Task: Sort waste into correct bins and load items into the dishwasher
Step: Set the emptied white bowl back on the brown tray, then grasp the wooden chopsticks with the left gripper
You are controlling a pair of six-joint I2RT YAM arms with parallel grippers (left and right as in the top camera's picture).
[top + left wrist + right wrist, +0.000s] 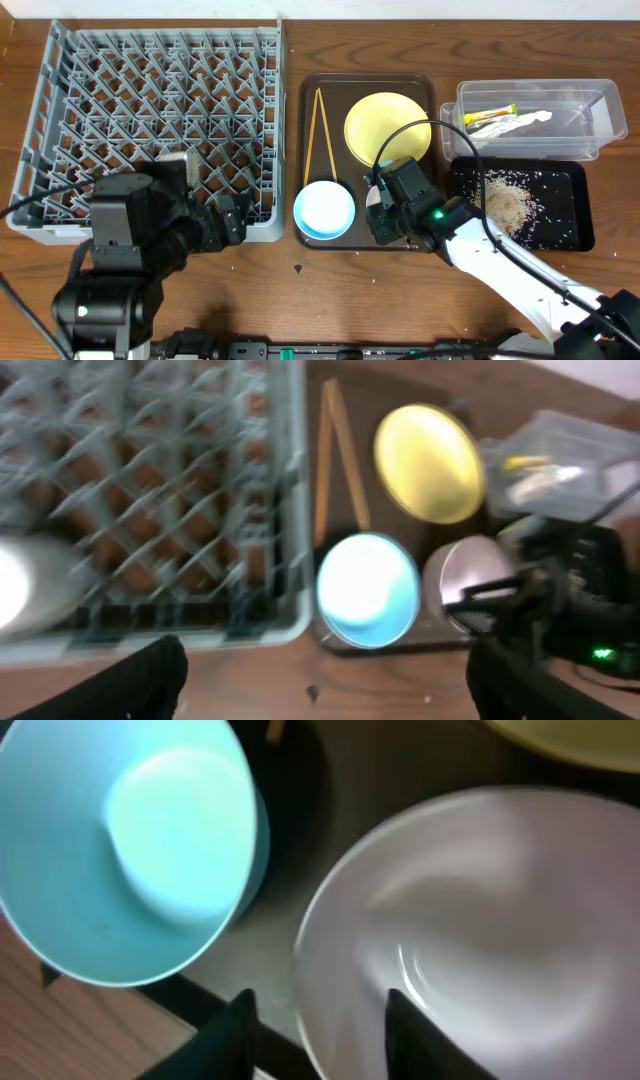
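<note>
Right gripper (318, 1008) straddles upright white bowl's (480, 920) rim, mouth upward.

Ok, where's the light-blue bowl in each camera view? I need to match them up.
Overhead: light-blue bowl sits mid-picture, at the lower-left corner of the brown tray, right of the dish rack.
Left wrist: lower middle, left of the white bowl.
Right wrist: fills the upper left.
Shared landmark: the yellow plate, on the same tray.

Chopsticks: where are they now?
In the overhead view the chopsticks lie on the brown tray, left of the yellow plate, beyond the blue bowl.
</note>
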